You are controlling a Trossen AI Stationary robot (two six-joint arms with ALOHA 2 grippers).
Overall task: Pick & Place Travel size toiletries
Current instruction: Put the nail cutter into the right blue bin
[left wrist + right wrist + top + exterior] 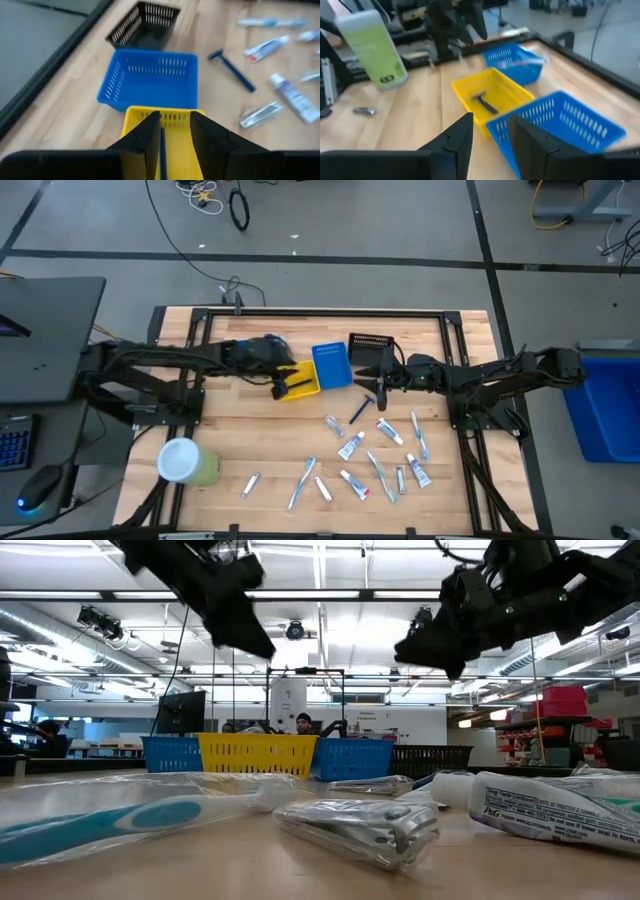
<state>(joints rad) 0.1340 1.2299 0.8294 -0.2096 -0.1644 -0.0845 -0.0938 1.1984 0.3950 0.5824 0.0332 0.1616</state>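
Several toiletries lie flat and scattered on the near right part of the table: white tubes (350,445), slim toothbrushes (418,435) and a dark blue razor (360,411). Another dark razor (484,104) lies on the floor of the yellow bin (300,380). My left gripper (285,386) hangs open just above that bin. In its wrist view a thin blue handle (161,150) shows in the gap of my left gripper (175,135). My right gripper (369,376) hovers open and empty between the blue bin (331,365) and the black bin (371,344). My right gripper (490,135) points toward the table's left.
A second blue bin (515,62) with something in it sits under the left arm beyond the yellow one. The big green cylinder with a white lid (185,462) stands at the near left. A small item (251,484) lies near it. Bare wood shows between bins and toiletries.
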